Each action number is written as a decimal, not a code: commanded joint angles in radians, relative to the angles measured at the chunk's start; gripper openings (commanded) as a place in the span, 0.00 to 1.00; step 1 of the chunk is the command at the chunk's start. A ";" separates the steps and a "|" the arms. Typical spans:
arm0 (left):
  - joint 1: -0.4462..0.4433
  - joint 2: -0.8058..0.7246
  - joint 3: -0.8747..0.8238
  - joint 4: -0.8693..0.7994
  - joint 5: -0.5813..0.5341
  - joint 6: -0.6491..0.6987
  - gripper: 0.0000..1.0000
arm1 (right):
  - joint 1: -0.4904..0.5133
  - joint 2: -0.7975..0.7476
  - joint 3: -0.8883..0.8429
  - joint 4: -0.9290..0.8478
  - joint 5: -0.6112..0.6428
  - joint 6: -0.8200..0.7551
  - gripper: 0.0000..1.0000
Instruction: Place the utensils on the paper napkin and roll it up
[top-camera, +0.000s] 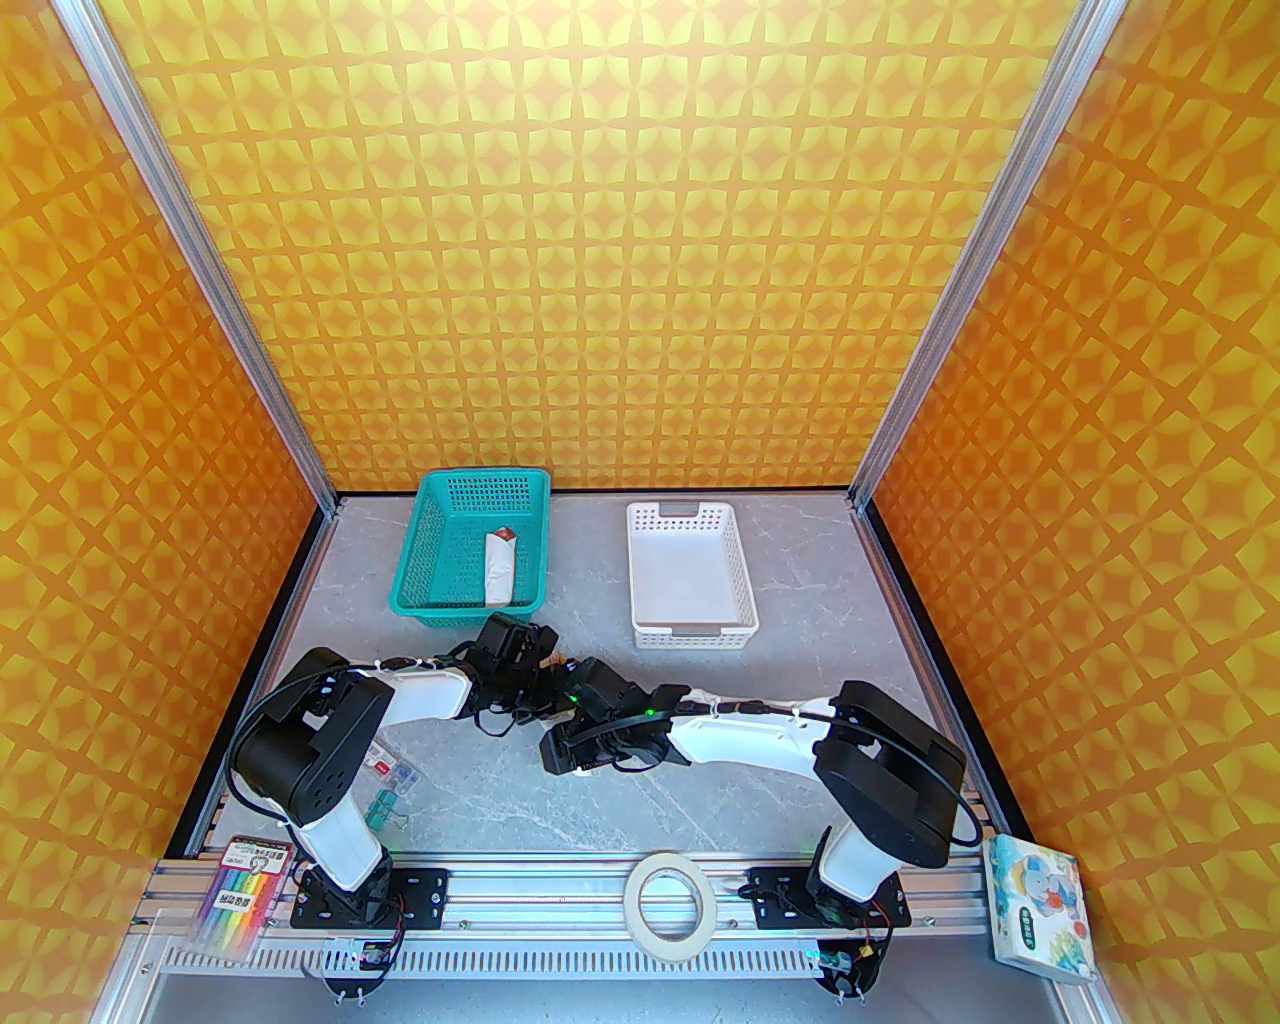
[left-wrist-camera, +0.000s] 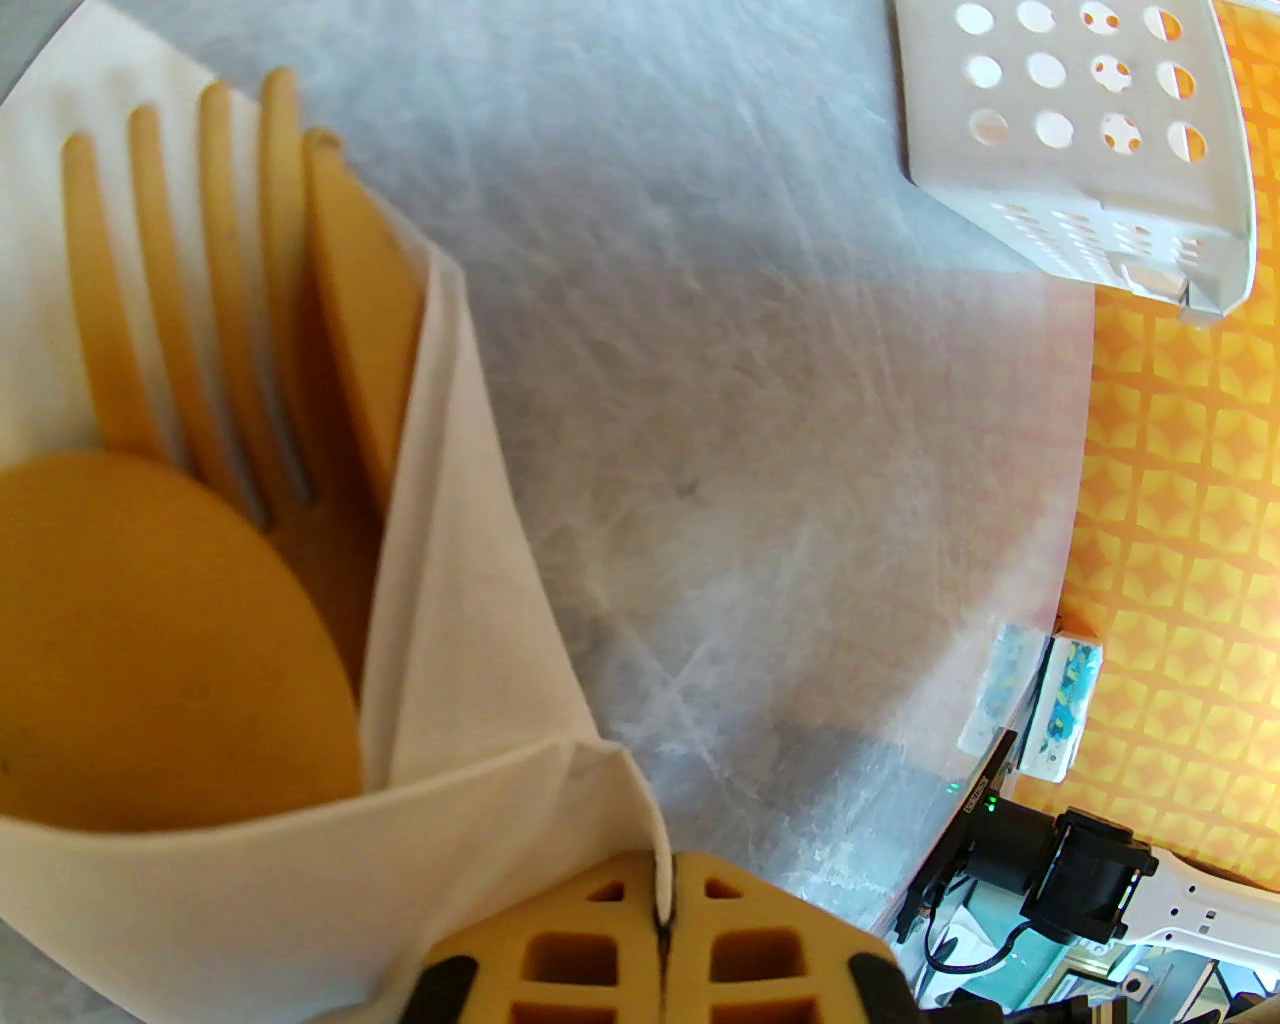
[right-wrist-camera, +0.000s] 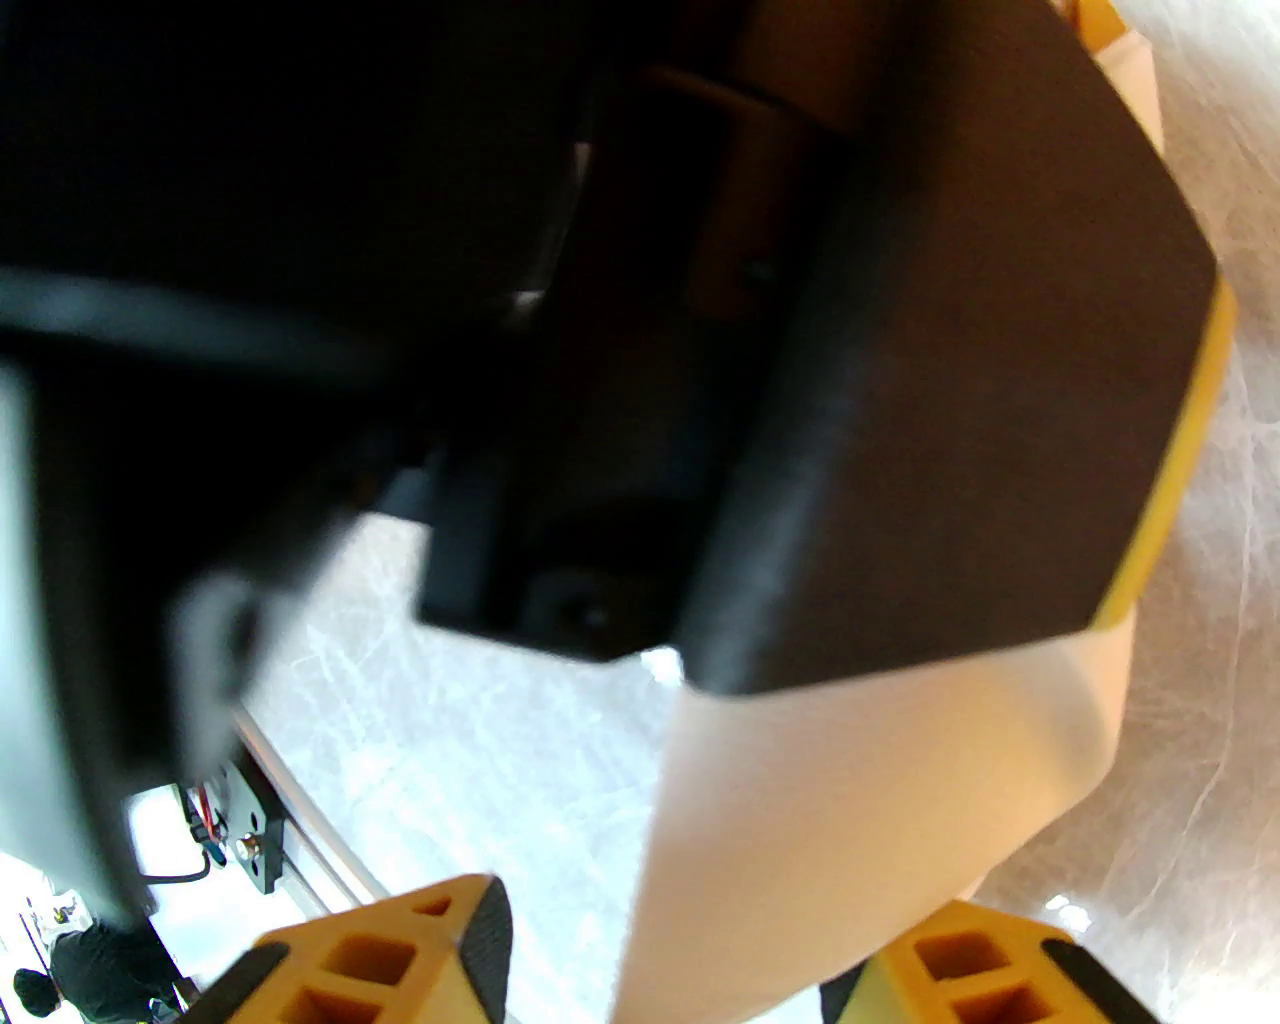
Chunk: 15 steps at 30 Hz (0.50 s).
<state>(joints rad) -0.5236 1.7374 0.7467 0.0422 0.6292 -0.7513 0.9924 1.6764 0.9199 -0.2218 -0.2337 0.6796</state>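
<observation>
Pinched shut in the left jaws: a fold of the thin white paper napkin (left-wrist-camera: 470, 640), wrapped cone-like round the tan wooden fork (left-wrist-camera: 180, 300) and round-bowled spoon (left-wrist-camera: 150, 650) at frame left, tines pointing to the top edge. Half apart at the right jaws, smooth napkin end between them, clear of one finger.

We see orange-yellow patterned walls (top-camera: 640, 250) enclosing a grey marbled table (top-camera: 560, 800) on three sides, silver aluminium posts (top-camera: 208, 260) rising at its far corners, bright even light throughout.
</observation>
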 joint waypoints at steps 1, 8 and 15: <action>-0.006 0.013 0.003 -0.008 -0.020 0.013 0.00 | 0.008 0.035 0.019 -0.035 -0.008 -0.008 0.51; -0.006 0.013 0.001 -0.004 -0.021 0.010 0.00 | 0.008 0.045 0.010 -0.014 -0.025 -0.003 0.35; -0.006 0.008 -0.003 -0.005 -0.037 0.004 0.00 | 0.008 0.006 -0.054 0.020 -0.034 0.026 0.17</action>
<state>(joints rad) -0.5236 1.7374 0.7464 0.0418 0.6231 -0.7513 0.9924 1.6825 0.9112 -0.2005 -0.2310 0.6880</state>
